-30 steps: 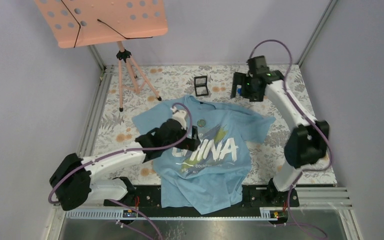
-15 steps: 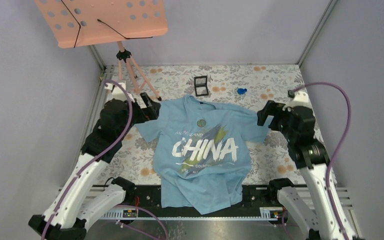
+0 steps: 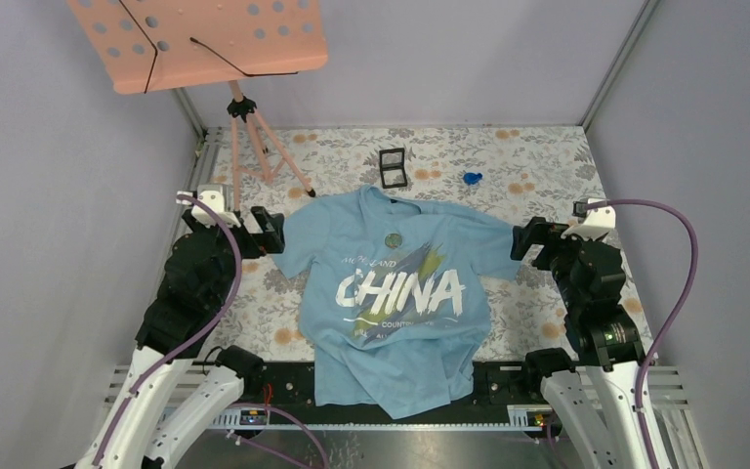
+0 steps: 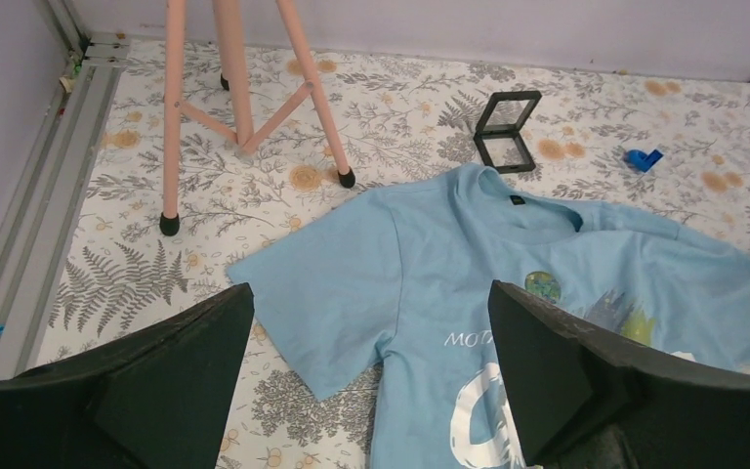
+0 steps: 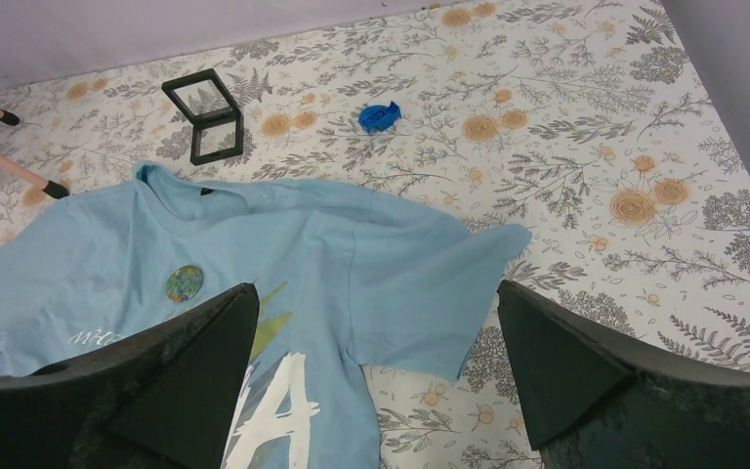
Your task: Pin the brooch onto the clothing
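The light blue T-shirt (image 3: 400, 293) with white "CHINA" lettering lies flat in the middle of the table. The small round greenish brooch (image 3: 393, 238) sits on its chest just below the collar; it also shows in the left wrist view (image 4: 542, 285) and the right wrist view (image 5: 185, 283). My left gripper (image 3: 271, 231) is open and empty, raised beside the shirt's left sleeve (image 4: 322, 303). My right gripper (image 3: 525, 239) is open and empty, raised beside the right sleeve (image 5: 430, 274). Neither gripper touches the shirt.
A small black open case (image 3: 393, 167) lies behind the collar. A small blue trinket (image 3: 471, 178) lies to its right. A pink music stand on a tripod (image 3: 244, 127) stands at the back left. Metal rails border the floral cloth.
Both arms have pulled back from the middle and back of the table to the shirt's sides. The left gripper left the chest, and the brooch stays there. The blue trinket is uncovered.
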`<state>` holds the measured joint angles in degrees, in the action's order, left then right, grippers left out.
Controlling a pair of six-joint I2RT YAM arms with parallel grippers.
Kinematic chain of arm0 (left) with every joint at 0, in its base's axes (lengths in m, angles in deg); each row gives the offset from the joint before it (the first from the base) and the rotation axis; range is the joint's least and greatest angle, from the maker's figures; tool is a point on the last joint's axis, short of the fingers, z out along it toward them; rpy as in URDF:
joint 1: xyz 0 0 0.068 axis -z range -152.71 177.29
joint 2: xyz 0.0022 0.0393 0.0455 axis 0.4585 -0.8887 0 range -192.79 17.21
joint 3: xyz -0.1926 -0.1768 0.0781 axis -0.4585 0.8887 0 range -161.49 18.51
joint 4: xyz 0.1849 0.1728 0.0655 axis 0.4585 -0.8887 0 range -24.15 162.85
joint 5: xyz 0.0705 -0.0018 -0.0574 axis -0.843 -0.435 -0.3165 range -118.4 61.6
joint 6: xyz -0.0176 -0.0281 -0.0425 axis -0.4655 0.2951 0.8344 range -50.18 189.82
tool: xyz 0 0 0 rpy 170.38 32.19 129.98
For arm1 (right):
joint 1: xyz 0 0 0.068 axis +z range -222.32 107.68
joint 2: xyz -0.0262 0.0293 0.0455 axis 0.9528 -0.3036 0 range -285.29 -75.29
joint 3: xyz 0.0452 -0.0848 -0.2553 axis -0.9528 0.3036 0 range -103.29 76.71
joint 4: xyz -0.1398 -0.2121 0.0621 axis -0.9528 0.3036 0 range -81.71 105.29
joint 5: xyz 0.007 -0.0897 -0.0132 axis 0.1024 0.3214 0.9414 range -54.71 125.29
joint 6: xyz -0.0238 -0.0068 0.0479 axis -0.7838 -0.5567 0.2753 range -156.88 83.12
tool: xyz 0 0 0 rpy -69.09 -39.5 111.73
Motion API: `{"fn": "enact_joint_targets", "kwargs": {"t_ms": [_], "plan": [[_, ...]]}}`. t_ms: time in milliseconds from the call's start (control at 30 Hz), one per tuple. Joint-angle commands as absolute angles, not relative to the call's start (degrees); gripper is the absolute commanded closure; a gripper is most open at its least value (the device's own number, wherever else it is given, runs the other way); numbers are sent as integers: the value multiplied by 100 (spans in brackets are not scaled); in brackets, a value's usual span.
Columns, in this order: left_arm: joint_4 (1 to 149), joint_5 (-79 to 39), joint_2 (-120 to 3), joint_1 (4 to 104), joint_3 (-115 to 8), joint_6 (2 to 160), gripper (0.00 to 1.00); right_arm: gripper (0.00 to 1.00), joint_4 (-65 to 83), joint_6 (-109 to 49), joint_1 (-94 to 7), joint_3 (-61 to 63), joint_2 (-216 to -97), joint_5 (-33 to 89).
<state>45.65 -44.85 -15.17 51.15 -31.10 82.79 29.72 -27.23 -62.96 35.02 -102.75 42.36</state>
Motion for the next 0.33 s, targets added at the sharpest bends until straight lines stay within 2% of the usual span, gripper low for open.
{"fn": "enact_joint_targets", "kwargs": {"t_ms": [0,300], "plan": [[4880,-4613,-1489,5094,-3071,8022,1,0,2692,-2830,-6283,3439,-10276,4350],[4848,-4541,-1506,5094,-3011,8050,1,0,2742,-2859,-6281,3441,-10215,4381]]}}
